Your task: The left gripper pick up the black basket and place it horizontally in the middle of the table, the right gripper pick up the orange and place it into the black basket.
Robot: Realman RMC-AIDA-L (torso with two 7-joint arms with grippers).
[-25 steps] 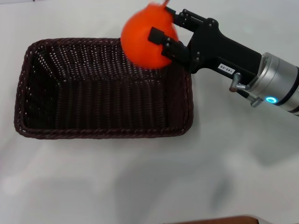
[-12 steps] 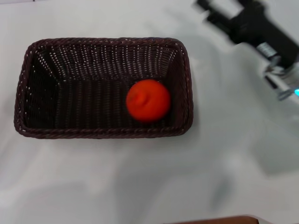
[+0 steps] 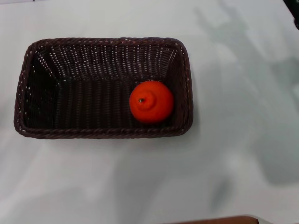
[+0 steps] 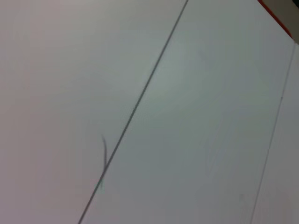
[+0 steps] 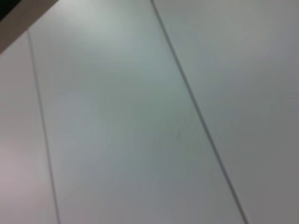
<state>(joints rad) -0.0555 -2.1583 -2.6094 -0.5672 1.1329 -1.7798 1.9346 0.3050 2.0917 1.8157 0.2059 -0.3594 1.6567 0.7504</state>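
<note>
The black basket (image 3: 56,84) lies lengthwise on the white table (image 3: 140,177), left of the middle in the head view. The orange (image 3: 151,101) rests inside it at its right end, stem up, touching nothing but the basket. Of my right gripper only a dark sliver (image 3: 295,11) shows at the top right edge of the head view, far from the basket. My left gripper is out of view. Both wrist views show mostly plain white surface with thin seams.
A brown strip (image 3: 219,220) shows at the bottom edge of the head view. Bare white table lies in front of the basket and to its right.
My right gripper let go of the orange over the basket's right end and pulled away up and right, almost out of view. The orange dropped in and settled. The basket stayed put.
</note>
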